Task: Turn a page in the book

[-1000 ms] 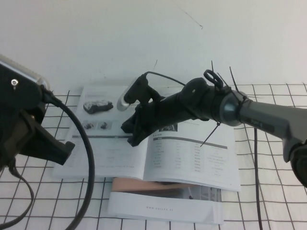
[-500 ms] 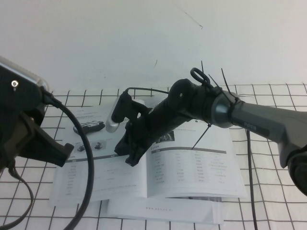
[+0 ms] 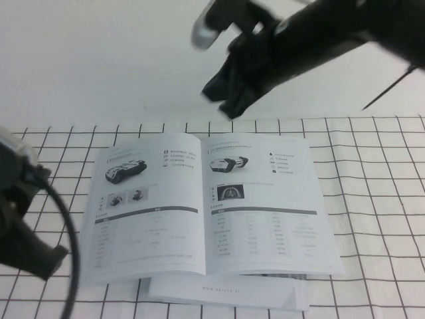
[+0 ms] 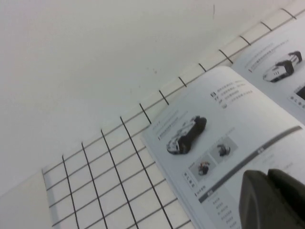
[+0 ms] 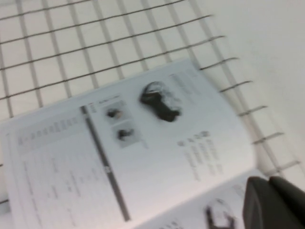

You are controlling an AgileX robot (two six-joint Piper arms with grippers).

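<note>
The book lies open and flat on the checked cloth. The page is its left-hand leaf, lying flat, with a black wheeled vehicle photo, two small photos and a grey band. My right gripper hangs high above the book's far edge, shut and holding nothing. In the right wrist view the right gripper looks down on the page. My left gripper hangs high at the near left, beside the book, shut and holding nothing. The left wrist view shows the left gripper over the page.
A second white booklet lies under the book's near edge. The checked cloth covers the table to the right and left. Beyond the cloth is a plain white surface.
My right arm has lifted off the book and risen toward the back. The page it was pressing now lies flat on the left side. The left arm has moved farther left.
</note>
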